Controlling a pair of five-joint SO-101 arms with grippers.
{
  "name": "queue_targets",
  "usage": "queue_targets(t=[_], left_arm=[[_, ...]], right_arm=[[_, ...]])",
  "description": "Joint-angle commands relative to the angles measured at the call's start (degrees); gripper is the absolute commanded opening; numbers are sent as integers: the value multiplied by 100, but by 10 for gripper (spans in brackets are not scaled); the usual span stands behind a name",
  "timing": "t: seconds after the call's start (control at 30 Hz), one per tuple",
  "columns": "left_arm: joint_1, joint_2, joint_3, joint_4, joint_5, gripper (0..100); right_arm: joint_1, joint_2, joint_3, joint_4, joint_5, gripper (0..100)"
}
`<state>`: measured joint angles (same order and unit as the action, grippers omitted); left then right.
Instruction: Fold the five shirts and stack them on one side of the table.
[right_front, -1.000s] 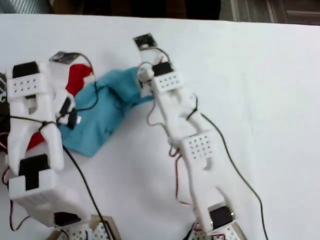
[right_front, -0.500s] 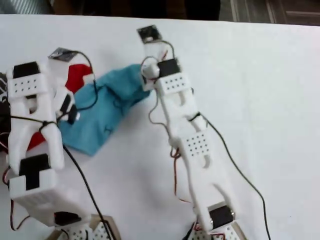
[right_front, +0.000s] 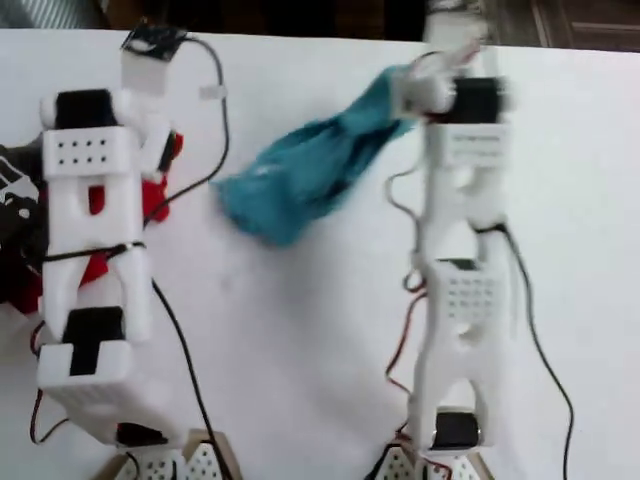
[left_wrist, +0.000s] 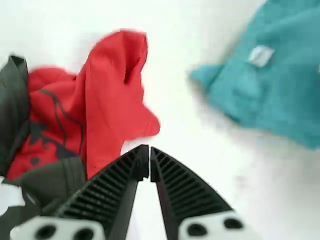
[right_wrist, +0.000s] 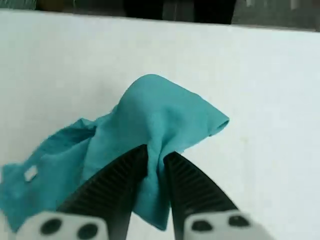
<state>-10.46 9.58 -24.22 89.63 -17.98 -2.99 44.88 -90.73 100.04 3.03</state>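
Pinching teal shirt (right_wrist: 165, 115), right claw (right_wrist: 156, 152); left claw (left_wrist: 149, 151) closed, empty (red shirt (left_wrist: 110, 95), black garment (left_wrist: 15, 110) beside).

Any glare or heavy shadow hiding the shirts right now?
High view: table evenly bright, teal shirt unobscured, only a faint shadow beside it. Left wrist view: table glares white around the red shirt, folds readable. Right wrist view: even light on the teal shirt pinched in the right tool.

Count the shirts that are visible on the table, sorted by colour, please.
teal shirt: 1
red shirt: 1
dark garment, partly hidden beside the red one: 1
Total: 3 visible
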Motion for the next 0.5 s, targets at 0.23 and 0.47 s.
queue_targets(t=[0.23,0.47], left_arm=[[941,-264,418,-686,466,146],[1600,105,1446,-2330,1055,266]], right_arm=[[558,-3512,5618,22,35,23],[1262,-4567,8079,-629,264,70]])
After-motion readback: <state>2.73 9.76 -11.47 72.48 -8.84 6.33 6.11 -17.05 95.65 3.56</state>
